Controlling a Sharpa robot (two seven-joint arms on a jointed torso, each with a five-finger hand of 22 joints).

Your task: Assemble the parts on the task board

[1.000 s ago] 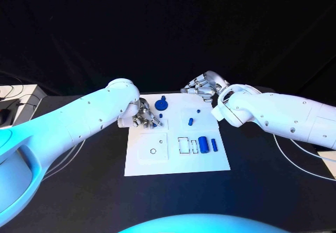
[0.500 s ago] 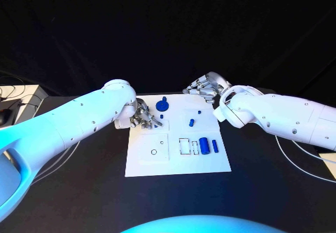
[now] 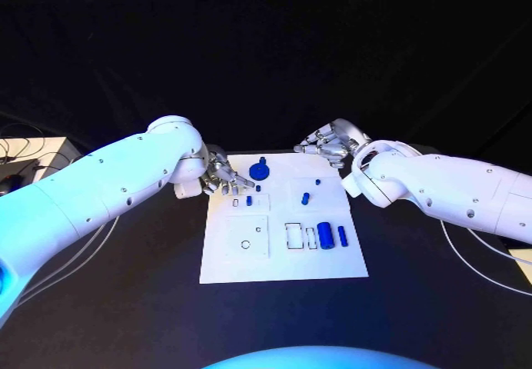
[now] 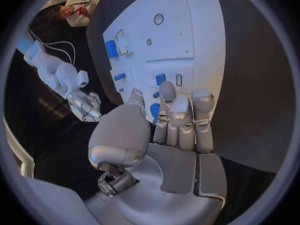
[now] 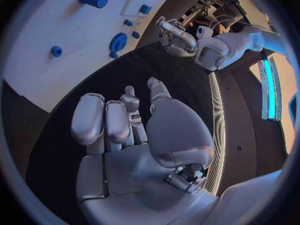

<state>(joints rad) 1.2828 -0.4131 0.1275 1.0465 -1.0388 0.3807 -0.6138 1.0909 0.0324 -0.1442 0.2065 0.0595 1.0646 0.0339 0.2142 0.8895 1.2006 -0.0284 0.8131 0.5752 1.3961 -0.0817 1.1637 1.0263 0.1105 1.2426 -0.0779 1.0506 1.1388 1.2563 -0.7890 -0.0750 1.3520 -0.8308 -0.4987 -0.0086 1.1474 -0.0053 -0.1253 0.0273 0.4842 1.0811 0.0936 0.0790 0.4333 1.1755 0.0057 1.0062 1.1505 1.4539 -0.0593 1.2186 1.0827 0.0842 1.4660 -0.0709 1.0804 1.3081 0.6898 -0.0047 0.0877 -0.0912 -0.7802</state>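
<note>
Black table before a dark backdrop.

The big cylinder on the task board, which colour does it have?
Blue. The cylinder lies on the white task board; the head view shows it best.

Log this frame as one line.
left hand: open, over task board left edge | right hand: open, off board's far corner | parts: untouched

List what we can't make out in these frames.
- Left hand: its fingertips cover the board edge in head view; contact unclear.
- Round part: mostly behind the fingers in left wrist view.
</note>
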